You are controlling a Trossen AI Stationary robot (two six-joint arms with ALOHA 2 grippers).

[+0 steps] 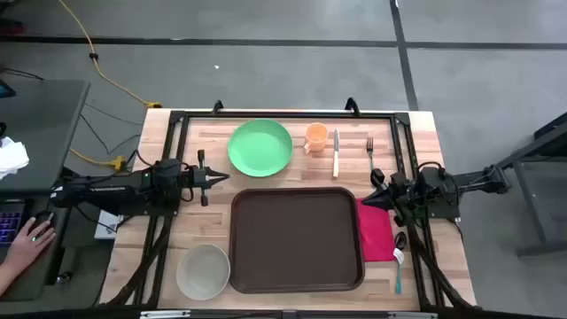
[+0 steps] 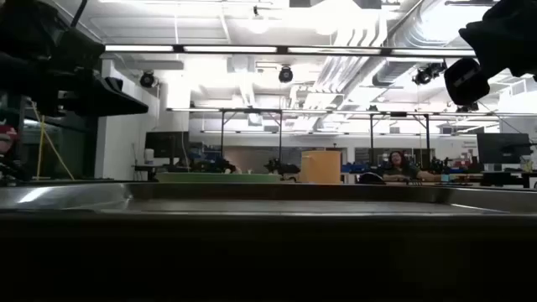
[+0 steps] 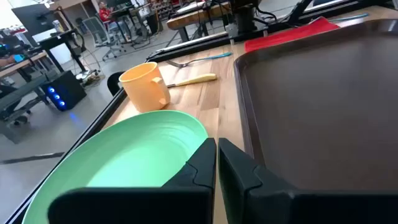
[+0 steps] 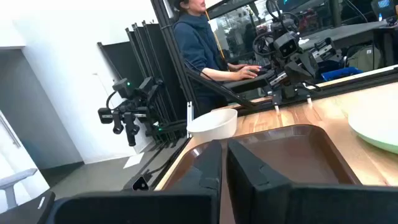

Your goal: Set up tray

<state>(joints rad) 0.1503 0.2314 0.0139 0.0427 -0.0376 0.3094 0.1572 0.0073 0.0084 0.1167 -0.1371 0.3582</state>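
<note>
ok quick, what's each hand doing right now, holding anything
Left hand: shut, empty, over bare table beside the green plate.
Right hand: shut, empty, above the red napkin by the tray.

Tray (image 1: 297, 241): smooth brown plastic, slight sheen. Surface (image 1: 199, 146): pale wood planks, matt. Plate (image 1: 260, 147): glossy green plastic. Napkin (image 1: 376, 232): red cloth. Fork (image 1: 369, 152): metal.

Green plate (image 1: 260, 147), orange cup (image 1: 315, 137), knife (image 1: 337, 153), fork (image 1: 370, 152), bowl (image 1: 203, 271), red napkin (image 1: 375, 230).

brown tray (image 1: 297, 239), green plate (image 1: 260, 147), orange cup (image 1: 315, 137)
</note>
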